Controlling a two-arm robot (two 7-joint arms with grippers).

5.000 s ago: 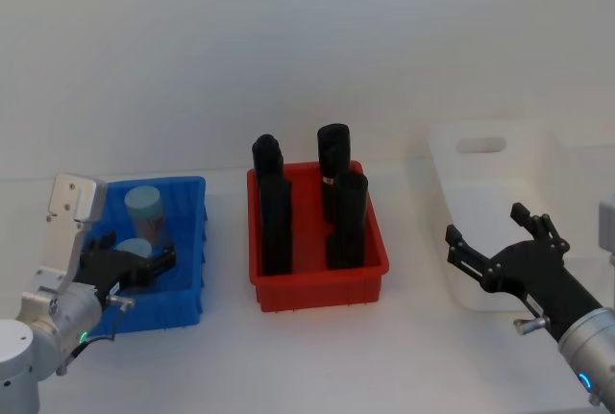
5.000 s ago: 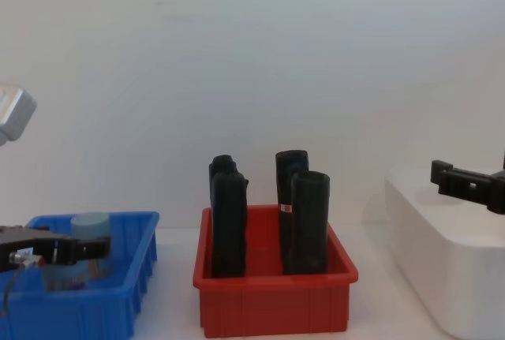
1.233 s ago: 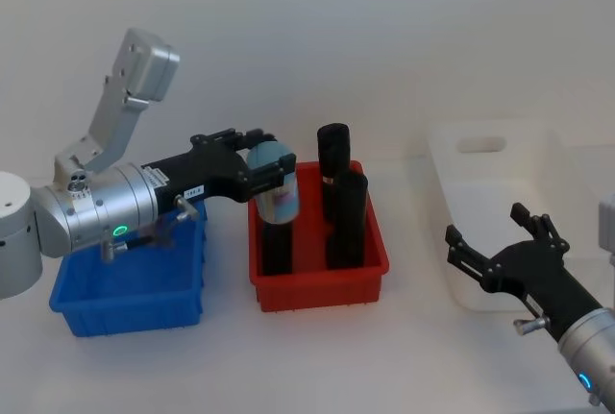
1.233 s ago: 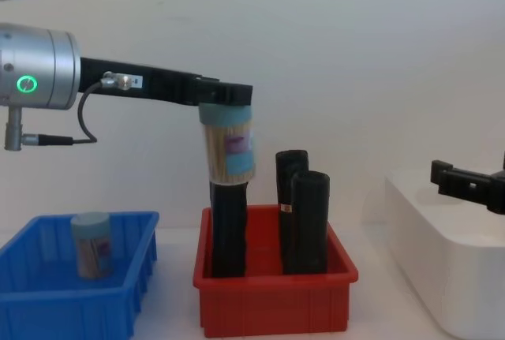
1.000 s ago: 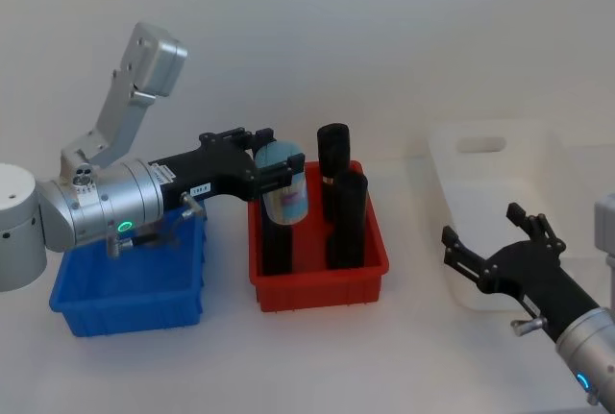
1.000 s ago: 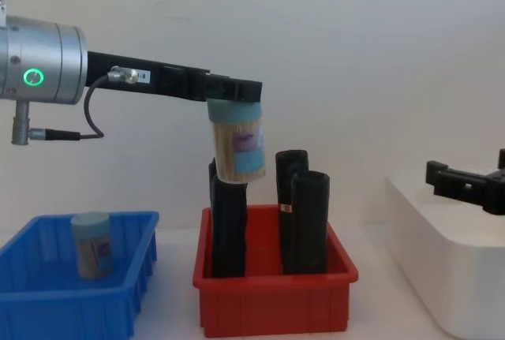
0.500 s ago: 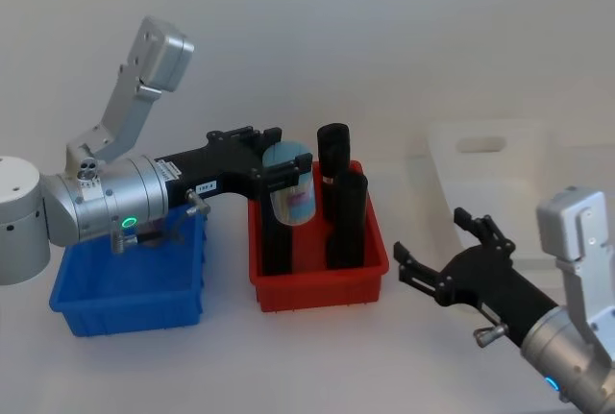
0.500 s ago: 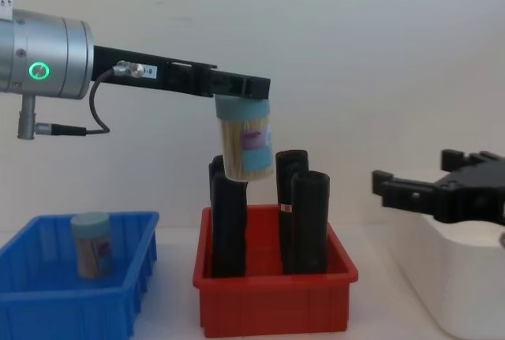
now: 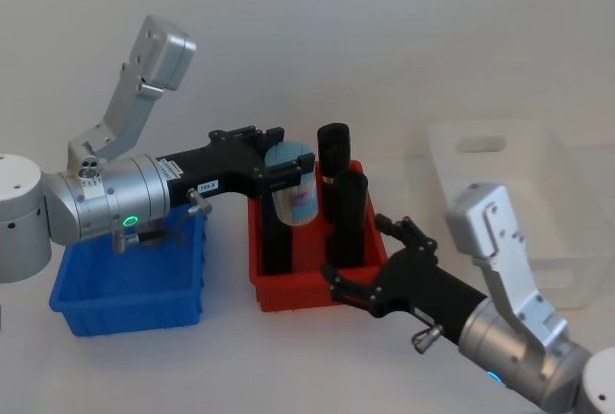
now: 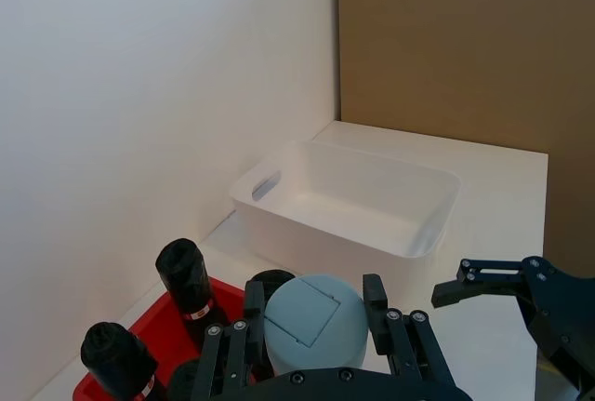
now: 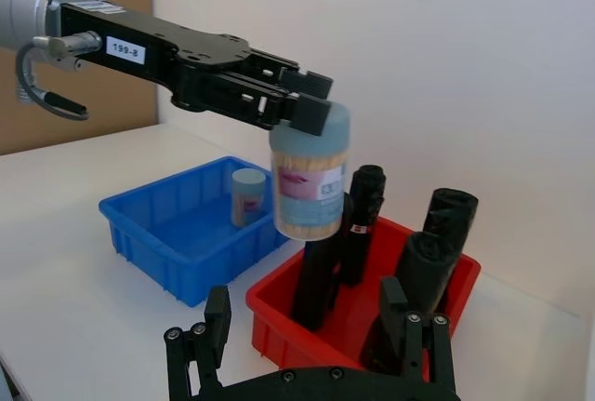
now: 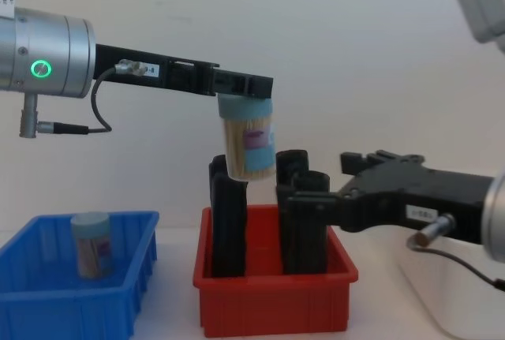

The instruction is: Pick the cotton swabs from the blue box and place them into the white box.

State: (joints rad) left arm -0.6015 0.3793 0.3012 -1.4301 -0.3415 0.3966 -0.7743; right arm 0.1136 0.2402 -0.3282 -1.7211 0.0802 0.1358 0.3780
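Note:
My left gripper [image 9: 284, 160] is shut on a jar of cotton swabs [image 9: 292, 193] by its pale blue lid and holds it tilted in the air above the red bin. From the chest, the jar [image 12: 249, 147] hangs under the left gripper [image 12: 245, 92]. A second jar [image 12: 91, 244] stands in the blue box [image 12: 71, 308]. My right gripper [image 9: 360, 255] is open and empty, reaching in low over the red bin's right front corner, below and right of the held jar. The white box [image 9: 509, 169] stands at the far right.
The red bin [image 9: 288, 294] sits between the blue box [image 9: 125, 304] and the white box and holds tall black cylinders [image 9: 333, 150] that rise close under the held jar. The table in front of the bins is bare.
My right arm has swung left from beside the white box to the red bin, its gripper still open. The left gripper has picked up the jar from the blue box and moved up and well to the right, over the red bin.

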